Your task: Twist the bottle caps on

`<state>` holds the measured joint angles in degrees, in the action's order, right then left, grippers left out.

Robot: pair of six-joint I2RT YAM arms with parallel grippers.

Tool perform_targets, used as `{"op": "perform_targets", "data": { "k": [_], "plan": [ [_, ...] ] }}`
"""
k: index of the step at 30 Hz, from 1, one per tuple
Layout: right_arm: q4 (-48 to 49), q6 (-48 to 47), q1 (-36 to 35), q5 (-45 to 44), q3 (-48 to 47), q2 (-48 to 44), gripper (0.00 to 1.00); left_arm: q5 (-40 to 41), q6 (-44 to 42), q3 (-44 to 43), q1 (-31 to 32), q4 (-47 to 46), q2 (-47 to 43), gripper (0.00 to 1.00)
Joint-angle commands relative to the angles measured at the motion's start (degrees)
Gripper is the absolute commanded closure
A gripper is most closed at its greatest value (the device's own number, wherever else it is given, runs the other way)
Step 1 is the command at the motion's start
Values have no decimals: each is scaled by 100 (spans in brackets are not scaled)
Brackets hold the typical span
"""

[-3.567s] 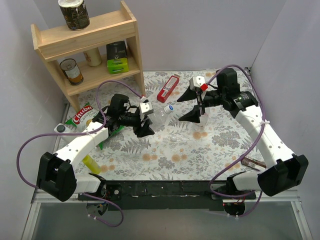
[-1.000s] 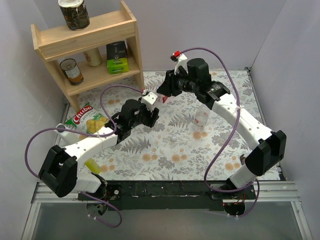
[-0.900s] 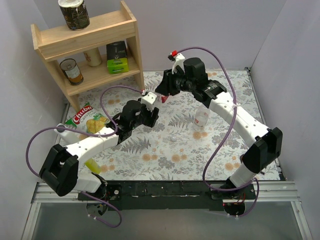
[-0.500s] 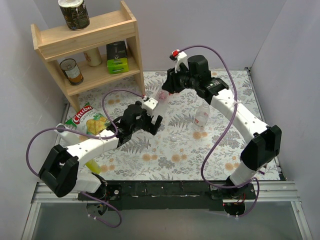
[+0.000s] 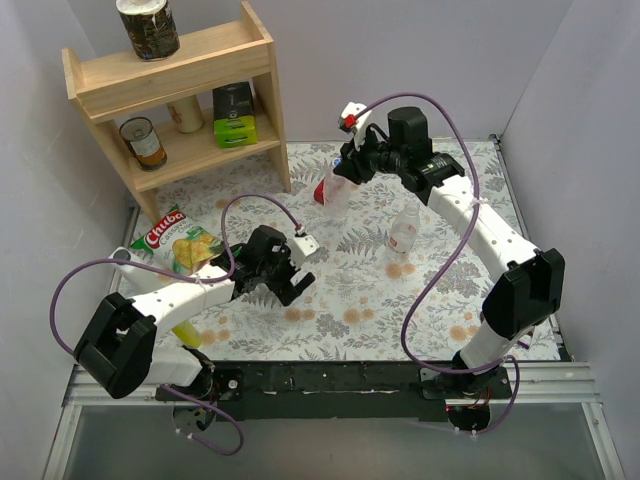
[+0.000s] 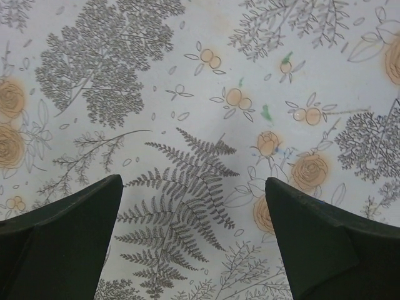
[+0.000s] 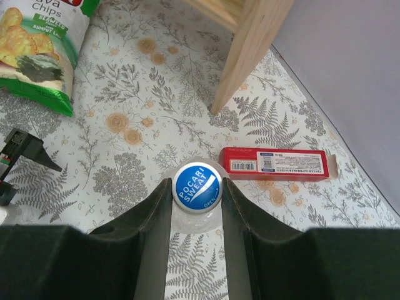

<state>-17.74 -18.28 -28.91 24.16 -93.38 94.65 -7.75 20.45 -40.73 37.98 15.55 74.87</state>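
My right gripper (image 7: 196,186) is shut on the blue-and-white bottle cap (image 7: 197,185), which sits on the plain clear bottle (image 7: 194,222). In the top view that bottle (image 5: 335,192) hangs tilted under the right gripper (image 5: 346,176) at the back middle of the table. The labelled bottle (image 5: 403,236) stands upright to its right, apart from both grippers; its top looks pale. My left gripper (image 5: 290,282) is open and low over the tablecloth, nearer the front. Nothing lies between its fingers (image 6: 75,219); only the floral cloth shows under the left gripper (image 6: 192,182).
A flat red box (image 7: 275,164) lies just behind the held bottle. A wooden shelf (image 5: 180,90) with cans stands at the back left, and its leg (image 7: 250,44) is close by. A chips bag (image 5: 175,240) lies at the left.
My left gripper has opened, let go of the plain bottle and drawn back toward the near left. The right gripper has moved toward the back and closed on the cap.
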Motion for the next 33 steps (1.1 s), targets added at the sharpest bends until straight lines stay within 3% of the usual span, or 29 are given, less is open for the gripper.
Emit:
{"op": "perform_targets", "data": {
  "k": [1, 6, 12, 16, 22, 26, 27, 33],
  "plan": [
    [744, -237, -1, 203, 372, -78, 99, -613, -252, 48, -27, 422, -271, 2],
    [1413, -61, 34, 159, 822, -88, 99, -719, -278, 48, -62, 449, -166, 2],
    [1484, -53, 34, 150, 1041, -26, 99, -684, -366, -5, -150, 457, -61, 2],
    [1484, -44, 34, 185, 1173, -43, 83, -728, -366, -14, -194, 458, -25, 2],
    [1562, 53, 34, 141, 1454, -52, 78, -763, -375, -5, -256, 458, 10, 2],
    [1607, 158, 34, 54, 1516, -43, 64, -798, -366, -31, -282, 484, 45, 2],
    [1624, 193, 34, 10, 1516, -35, 57, -825, -375, -40, -282, 484, 63, 2],
    [1598, 202, 25, -17, 1490, -17, 49, -869, -384, -5, -308, 475, 54, 2]
  ]
}}
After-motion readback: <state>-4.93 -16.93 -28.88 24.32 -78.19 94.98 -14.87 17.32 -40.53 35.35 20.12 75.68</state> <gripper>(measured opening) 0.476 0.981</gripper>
